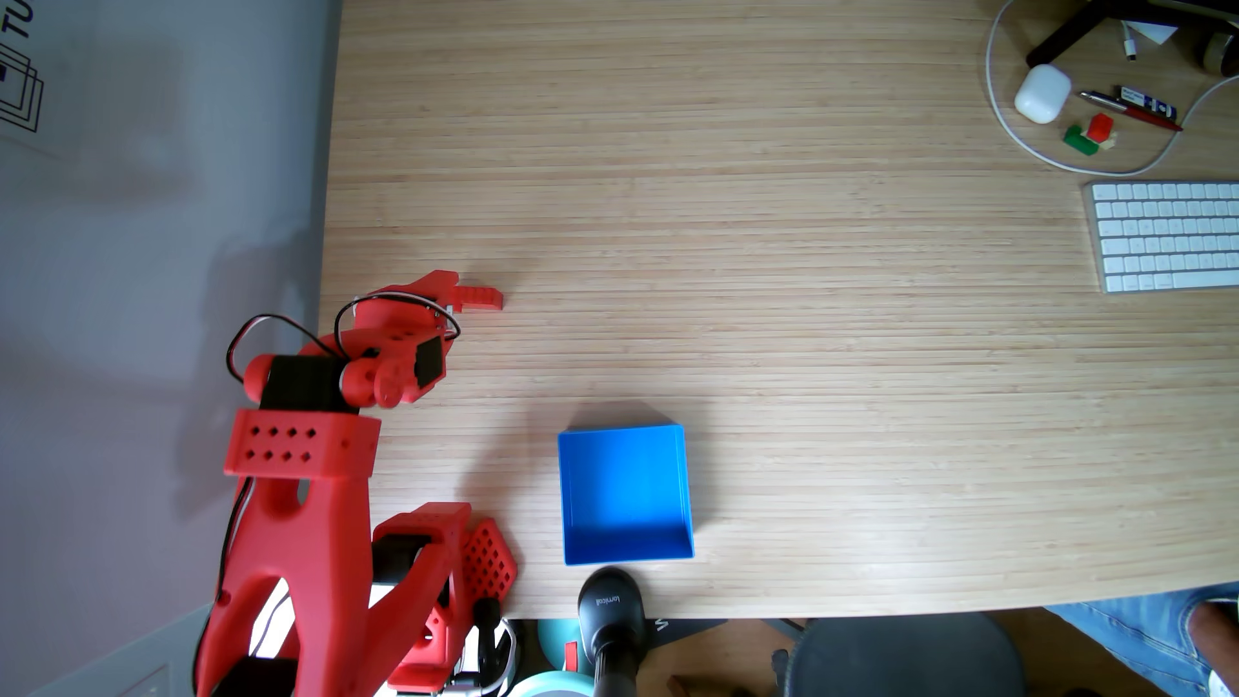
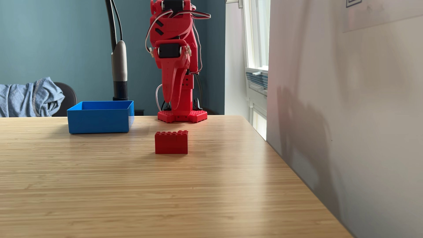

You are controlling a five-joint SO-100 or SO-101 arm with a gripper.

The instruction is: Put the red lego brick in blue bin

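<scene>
Progress on the task looks close to nil, judging by how things lie: the red lego brick (image 2: 171, 142) stands on the wooden table (image 2: 160, 194), studs up, with nothing touching it, and the blue bin (image 2: 100, 117) holds nothing that either fixed view reveals. In a fixed view from above the brick (image 1: 479, 297) pokes out from under the tip of the red arm (image 1: 315, 482), so the gripper (image 1: 448, 295) sits roughly over one end of it. In the low fixed view the gripper (image 2: 172, 104) hangs point-down well above the tabletop, clearly apart from the brick, which lies nearer the camera. Its jaws stand part open, with a gap between the two fingers, and they hold nothing. The bin (image 1: 680, 492) rests well apart from the brick, to the right of the arm's base in the view from above, its floor bare and bright. What is left, as I judge it, is nearly everything: coming down around the brick, closing on it, lifting, swinging across to the bin and letting go over its open top. A keyboard (image 1: 1170, 234), a white case (image 1: 1042, 94) and a small red, green and white block cluster (image 1: 1089, 134) sit far off in a corner and play no part.
</scene>
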